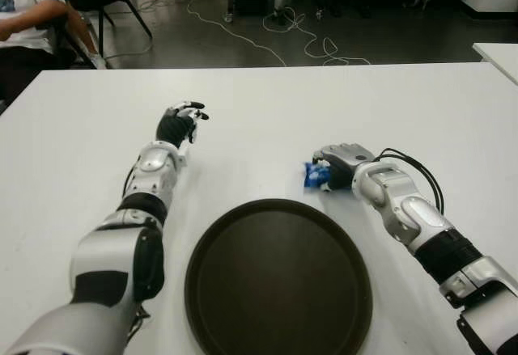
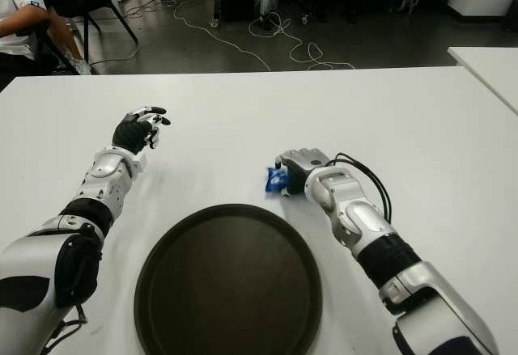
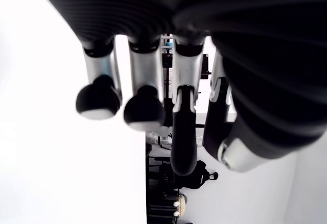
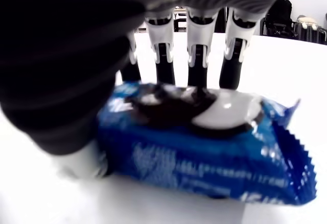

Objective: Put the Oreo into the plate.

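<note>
Under the right hand (image 1: 344,163) fingers (image 4: 196,55) sits the Oreo (image 4: 204,142) pack, long axis running across them, fingers draped over it on the worktop (image 1: 267,120) but not clearly clamped. Plate (image 1: 278,278) lies just palm-side, so it's a short pull back; left hand (image 1: 180,122) is off beyond the plate, loosely curled, empty.

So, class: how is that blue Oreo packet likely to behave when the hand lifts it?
The Oreo packet is thin foil with crimped ends, so it will probably crinkle and feel light. Its glossy skin may slip under the right hand, whose fingers wrap over it. The biscuits inside could crack if squeezed.
</note>
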Controlling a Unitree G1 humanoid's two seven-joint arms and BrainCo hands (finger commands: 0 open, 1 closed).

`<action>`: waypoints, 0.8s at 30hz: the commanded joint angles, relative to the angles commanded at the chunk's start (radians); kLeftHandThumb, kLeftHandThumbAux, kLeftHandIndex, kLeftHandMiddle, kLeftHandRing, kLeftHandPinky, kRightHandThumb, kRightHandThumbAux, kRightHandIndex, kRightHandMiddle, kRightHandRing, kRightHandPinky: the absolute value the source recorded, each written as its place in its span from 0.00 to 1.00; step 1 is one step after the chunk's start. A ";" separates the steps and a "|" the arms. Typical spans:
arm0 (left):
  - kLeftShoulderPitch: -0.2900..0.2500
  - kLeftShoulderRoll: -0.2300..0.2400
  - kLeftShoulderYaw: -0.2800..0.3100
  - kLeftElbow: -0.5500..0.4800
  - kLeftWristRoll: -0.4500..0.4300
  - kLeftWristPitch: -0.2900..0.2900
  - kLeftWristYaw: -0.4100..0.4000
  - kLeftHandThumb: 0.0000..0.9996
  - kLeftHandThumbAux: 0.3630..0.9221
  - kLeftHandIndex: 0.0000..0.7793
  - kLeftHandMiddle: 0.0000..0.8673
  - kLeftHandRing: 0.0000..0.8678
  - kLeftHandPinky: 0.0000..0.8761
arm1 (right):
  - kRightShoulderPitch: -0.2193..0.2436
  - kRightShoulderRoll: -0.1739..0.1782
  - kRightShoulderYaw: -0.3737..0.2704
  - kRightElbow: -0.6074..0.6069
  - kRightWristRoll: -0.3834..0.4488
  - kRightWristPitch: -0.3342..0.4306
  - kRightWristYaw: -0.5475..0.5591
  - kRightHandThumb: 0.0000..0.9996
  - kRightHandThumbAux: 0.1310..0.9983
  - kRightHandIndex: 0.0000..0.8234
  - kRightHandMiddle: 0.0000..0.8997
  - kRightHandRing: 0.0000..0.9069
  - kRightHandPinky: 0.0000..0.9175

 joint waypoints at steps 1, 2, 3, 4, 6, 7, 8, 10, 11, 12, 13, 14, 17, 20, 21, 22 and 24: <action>0.000 0.000 0.000 0.000 0.000 -0.001 0.000 0.85 0.54 0.52 0.62 0.97 0.96 | 0.000 0.000 -0.001 0.001 0.001 -0.002 -0.004 0.67 0.69 0.51 0.66 0.66 0.64; 0.000 0.000 0.000 0.000 0.000 -0.001 0.000 0.85 0.54 0.52 0.62 0.97 0.96 | 0.001 0.000 -0.003 0.002 0.005 -0.005 -0.008 0.68 0.69 0.51 0.67 0.67 0.64; 0.000 0.000 -0.001 0.000 0.000 -0.001 -0.001 0.85 0.54 0.52 0.62 0.97 0.96 | 0.001 0.001 -0.005 0.003 0.007 -0.007 -0.011 0.68 0.69 0.51 0.68 0.68 0.66; 0.000 0.000 0.000 0.000 0.000 0.000 -0.002 0.85 0.54 0.52 0.62 0.97 0.96 | 0.002 0.001 -0.009 0.004 0.012 -0.010 -0.015 0.68 0.69 0.51 0.69 0.69 0.67; -0.001 0.000 0.001 0.000 -0.002 0.002 -0.004 0.85 0.54 0.52 0.62 0.97 0.96 | 0.002 0.001 -0.014 0.006 0.019 -0.015 -0.020 0.68 0.69 0.52 0.70 0.71 0.68; -0.001 0.000 0.002 0.000 -0.003 0.003 -0.005 0.85 0.54 0.52 0.61 0.97 0.96 | 0.003 0.001 -0.016 0.006 0.022 -0.017 -0.023 0.68 0.69 0.52 0.71 0.71 0.69; -0.001 0.000 0.003 0.000 -0.004 0.003 -0.006 0.85 0.54 0.52 0.61 0.97 0.96 | 0.003 0.002 -0.019 0.008 0.026 -0.021 -0.027 0.68 0.69 0.52 0.72 0.72 0.69; -0.001 -0.001 0.005 0.000 -0.006 0.002 -0.008 0.85 0.54 0.52 0.61 0.96 0.96 | 0.004 0.003 -0.023 0.012 0.033 -0.029 -0.039 0.68 0.69 0.52 0.72 0.72 0.70; -0.001 -0.001 0.006 0.000 -0.007 0.001 -0.008 0.85 0.54 0.52 0.61 0.96 0.95 | 0.004 0.003 -0.026 0.014 0.035 -0.033 -0.046 0.68 0.69 0.52 0.73 0.73 0.70; -0.001 -0.001 0.007 0.000 -0.008 0.000 -0.009 0.85 0.54 0.52 0.61 0.96 0.95 | 0.003 0.003 -0.027 0.019 0.037 -0.037 -0.054 0.68 0.69 0.52 0.73 0.73 0.71; -0.001 -0.001 0.007 0.000 -0.009 0.000 -0.010 0.85 0.54 0.52 0.61 0.96 0.95 | 0.002 0.003 -0.028 0.022 0.037 -0.040 -0.060 0.68 0.69 0.52 0.72 0.73 0.71; -0.001 -0.001 0.007 -0.001 -0.009 0.000 -0.011 0.85 0.54 0.52 0.61 0.96 0.95 | 0.002 0.004 -0.029 0.025 0.036 -0.042 -0.066 0.68 0.69 0.52 0.72 0.73 0.71; -0.001 0.000 0.007 -0.001 -0.010 -0.001 -0.014 0.85 0.54 0.52 0.60 0.96 0.95 | 0.002 0.005 -0.031 0.030 0.034 -0.044 -0.079 0.68 0.69 0.52 0.71 0.71 0.69; -0.001 0.001 0.007 -0.001 -0.013 0.000 -0.018 0.85 0.54 0.52 0.60 0.96 0.95 | 0.002 0.007 -0.031 0.028 0.032 -0.042 -0.086 0.68 0.69 0.52 0.70 0.70 0.68; -0.001 0.001 0.007 -0.001 -0.014 0.001 -0.019 0.85 0.54 0.52 0.60 0.96 0.95 | 0.002 0.007 -0.030 0.028 0.031 -0.041 -0.088 0.68 0.69 0.52 0.70 0.70 0.68; -0.001 0.001 0.008 -0.001 -0.015 0.001 -0.019 0.85 0.54 0.52 0.60 0.96 0.95 | 0.003 0.006 -0.030 0.028 0.030 -0.042 -0.092 0.68 0.69 0.52 0.70 0.70 0.68; -0.002 0.001 0.009 -0.001 -0.018 0.004 -0.019 0.85 0.54 0.52 0.60 0.96 0.95 | 0.003 0.006 -0.030 0.028 0.029 -0.045 -0.104 0.68 0.69 0.52 0.70 0.70 0.68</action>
